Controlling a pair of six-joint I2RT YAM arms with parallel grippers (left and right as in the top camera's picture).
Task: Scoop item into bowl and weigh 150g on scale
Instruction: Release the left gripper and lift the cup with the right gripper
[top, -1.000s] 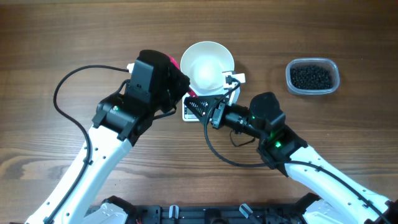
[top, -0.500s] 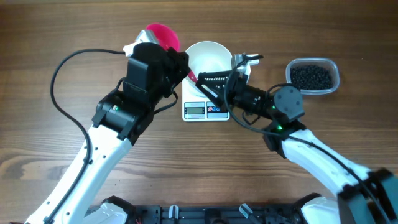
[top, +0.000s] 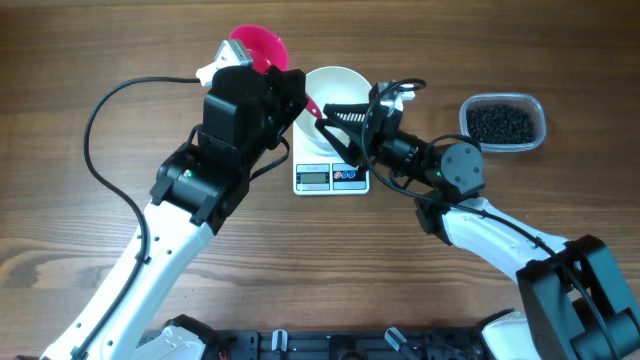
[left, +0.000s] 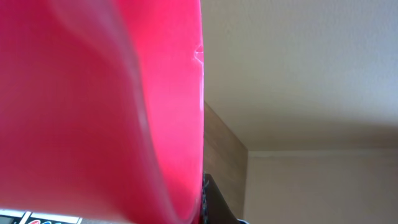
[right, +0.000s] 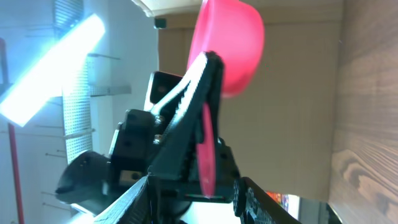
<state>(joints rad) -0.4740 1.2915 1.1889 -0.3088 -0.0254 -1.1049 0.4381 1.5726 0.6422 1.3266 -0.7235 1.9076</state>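
round white bowl (top: 335, 88) atop scale (top: 331, 178)

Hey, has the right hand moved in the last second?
Yes. The right hand went from over the scale toward the table's far side, now above the bowl.

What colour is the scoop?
The scoop is bright pink, clearest in the overhead view.

Hot-pink scoop (top: 258, 47), plain white bowl (top: 335, 85), white scale (top: 330, 178), black beads (top: 500, 123), clear tub (top: 464, 118), brown wood-grain table (top: 60, 60).
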